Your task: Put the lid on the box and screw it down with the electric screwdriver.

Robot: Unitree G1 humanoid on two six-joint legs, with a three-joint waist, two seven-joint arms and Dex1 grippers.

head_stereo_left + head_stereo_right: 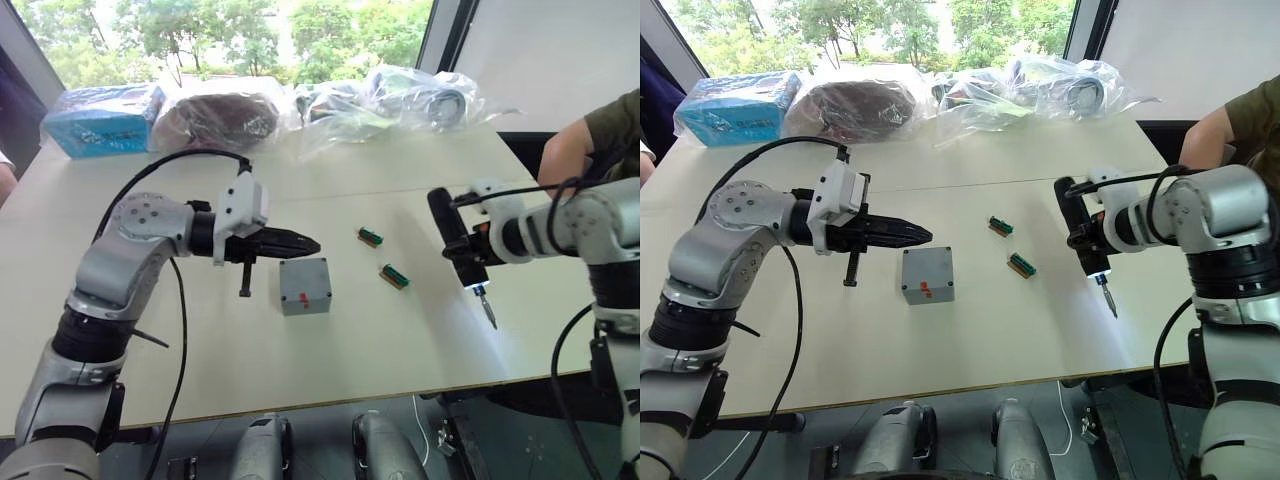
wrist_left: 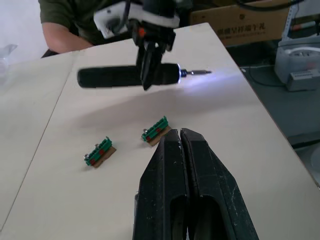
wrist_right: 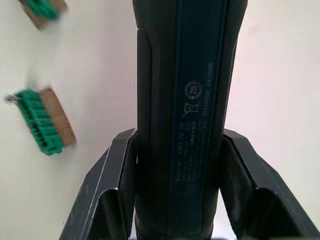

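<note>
Box [image 1: 305, 286] lidded, on table; left pincer [image 1: 308, 243] closed, empty above it; right pincer [image 3: 175, 165] grips electric screwdriver [image 1: 455, 240], handle cropped.

Two head-mounted eyes look forward and down over the table [image 1: 330, 350], sharing nearly the whole scene — box [image 1: 304, 286], both arms, far window. The left wrist camera faces right across the tabletop toward the electric screwdriver [image 2: 127, 76]; the right wrist camera looks steeply down — very close on that tool.
</note>
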